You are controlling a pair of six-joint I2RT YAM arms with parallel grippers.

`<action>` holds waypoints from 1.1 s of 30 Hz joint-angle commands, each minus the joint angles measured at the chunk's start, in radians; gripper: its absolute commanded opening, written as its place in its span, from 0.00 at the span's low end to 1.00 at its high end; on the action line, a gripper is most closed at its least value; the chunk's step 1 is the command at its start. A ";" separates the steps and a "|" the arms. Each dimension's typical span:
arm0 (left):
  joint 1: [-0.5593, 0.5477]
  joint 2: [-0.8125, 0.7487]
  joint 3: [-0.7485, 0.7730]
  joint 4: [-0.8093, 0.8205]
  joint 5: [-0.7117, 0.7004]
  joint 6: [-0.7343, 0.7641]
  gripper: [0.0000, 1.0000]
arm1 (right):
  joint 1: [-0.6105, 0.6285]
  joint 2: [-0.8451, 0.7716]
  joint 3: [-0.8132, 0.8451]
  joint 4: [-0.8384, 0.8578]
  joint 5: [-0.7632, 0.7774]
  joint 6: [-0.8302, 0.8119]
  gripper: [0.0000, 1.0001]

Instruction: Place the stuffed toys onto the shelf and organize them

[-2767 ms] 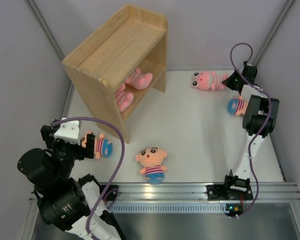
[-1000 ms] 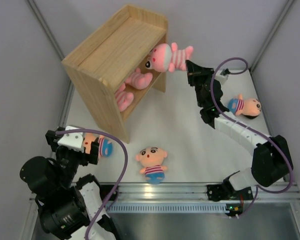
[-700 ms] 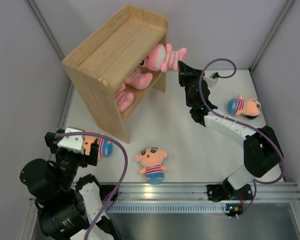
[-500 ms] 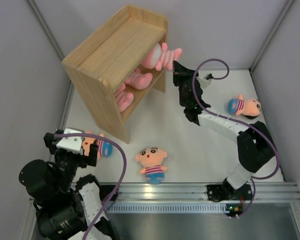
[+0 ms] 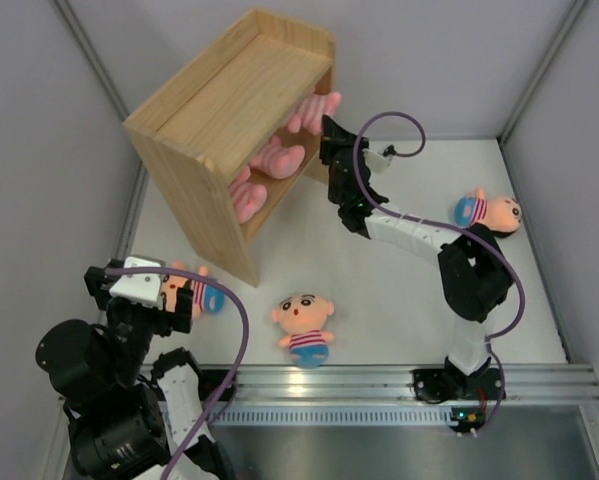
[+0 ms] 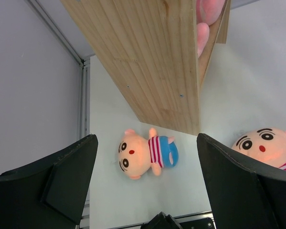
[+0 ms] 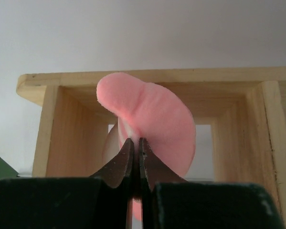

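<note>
The wooden shelf (image 5: pixel 229 105) stands at the back left. My right gripper (image 5: pixel 326 128) is shut on an all-pink stuffed toy (image 5: pixel 313 109) and holds it at the mouth of the upper compartment. In the right wrist view the gripper (image 7: pixel 136 140) pinches that toy (image 7: pixel 154 114) in front of the shelf (image 7: pixel 147 76). Two pink toys (image 5: pixel 276 158) (image 5: pixel 244 196) lie on the inner board. My left gripper (image 5: pixel 164 297) hangs open above a peach toy (image 5: pixel 205 296). In the left wrist view the gripper (image 6: pixel 146 138) has its fingers wide on either side of that toy (image 6: pixel 145 155).
One peach toy (image 5: pixel 302 326) lies face up near the front edge, also seen by the left wrist camera (image 6: pixel 264 148). Another peach toy (image 5: pixel 489 212) lies at the far right. Grey walls close in the table on three sides.
My right arm has carried the pink toy leftward, from beside the shelf into the opening of its upper compartment. The left gripper stays open over the peach toy, shifting only slightly.
</note>
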State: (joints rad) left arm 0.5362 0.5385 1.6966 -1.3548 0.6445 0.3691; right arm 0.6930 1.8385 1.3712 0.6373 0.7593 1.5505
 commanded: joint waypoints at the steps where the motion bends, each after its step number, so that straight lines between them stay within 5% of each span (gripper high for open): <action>1: -0.012 0.005 -0.002 0.020 -0.029 -0.009 0.91 | 0.039 0.039 0.091 -0.002 0.037 0.037 0.00; 12: -0.038 0.000 -0.005 0.020 -0.080 -0.007 0.91 | 0.057 0.119 0.152 -0.087 0.065 0.085 0.03; 14: -0.039 -0.002 -0.011 0.020 -0.075 -0.009 0.91 | 0.057 0.125 0.154 -0.079 0.055 0.086 0.13; 17: -0.039 -0.003 -0.009 0.019 -0.071 -0.009 0.91 | 0.057 0.119 0.138 -0.053 0.035 0.074 0.46; 24: -0.039 -0.009 -0.009 0.019 -0.075 -0.004 0.91 | 0.057 0.033 0.036 0.013 0.025 -0.055 0.59; 28: -0.039 -0.014 -0.012 0.019 -0.072 -0.002 0.91 | 0.056 -0.109 -0.063 0.073 0.012 -0.368 0.69; 33: -0.045 -0.023 -0.017 0.019 -0.062 -0.002 0.91 | 0.039 -0.306 -0.196 -0.086 0.058 -0.642 0.88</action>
State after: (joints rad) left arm 0.4992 0.5274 1.6859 -1.3548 0.5785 0.3691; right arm 0.7368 1.6867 1.2217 0.5694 0.7803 1.1496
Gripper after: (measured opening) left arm 0.908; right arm 0.863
